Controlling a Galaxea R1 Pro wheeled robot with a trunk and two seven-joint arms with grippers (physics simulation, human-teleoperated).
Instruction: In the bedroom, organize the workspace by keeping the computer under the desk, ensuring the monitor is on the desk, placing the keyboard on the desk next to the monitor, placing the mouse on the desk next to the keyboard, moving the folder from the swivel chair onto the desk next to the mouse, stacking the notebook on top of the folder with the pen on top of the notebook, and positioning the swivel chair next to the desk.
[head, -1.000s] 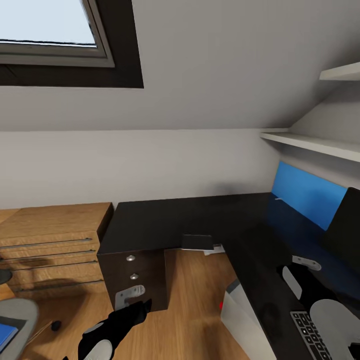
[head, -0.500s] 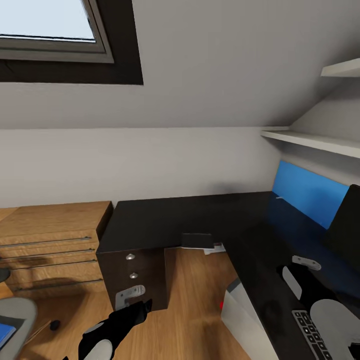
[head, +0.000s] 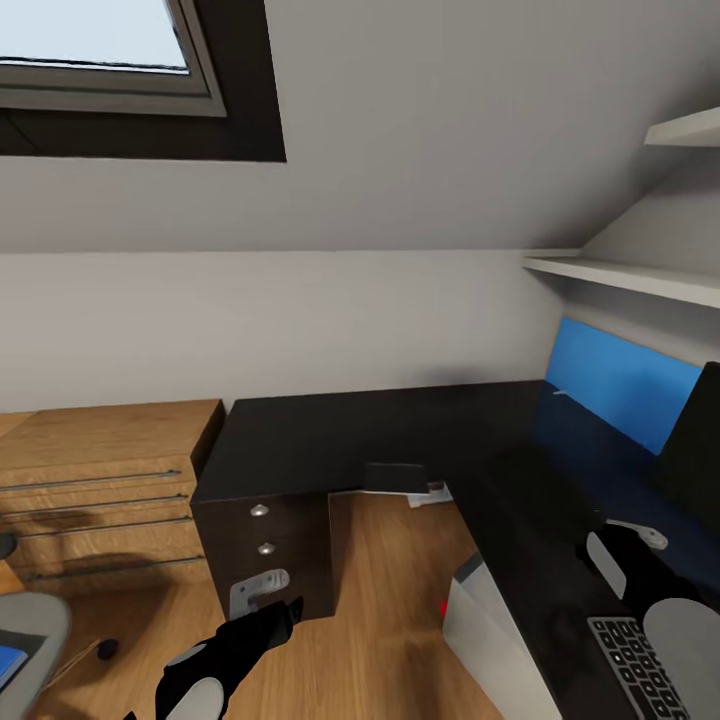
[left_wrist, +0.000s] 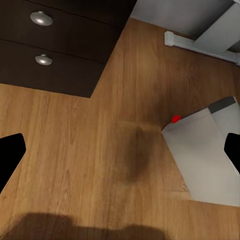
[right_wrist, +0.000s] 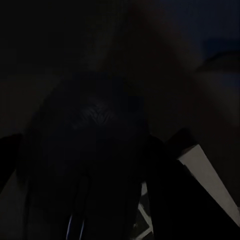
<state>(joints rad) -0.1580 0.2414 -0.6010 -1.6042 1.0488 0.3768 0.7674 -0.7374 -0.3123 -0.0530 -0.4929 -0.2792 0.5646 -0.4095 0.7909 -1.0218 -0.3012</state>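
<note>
Keyboard (head: 640, 668), monitor (head: 693, 440) and swivel chair (head: 25, 625) cut by frame edges; right wrist view near-black, unreadable.

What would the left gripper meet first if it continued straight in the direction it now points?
Probably the wooden floor: the left wrist view looks along the left gripper straight at bare boards between its spread fingers. The grey computer case lies to one side of that line, though depth is unclear.
</note>
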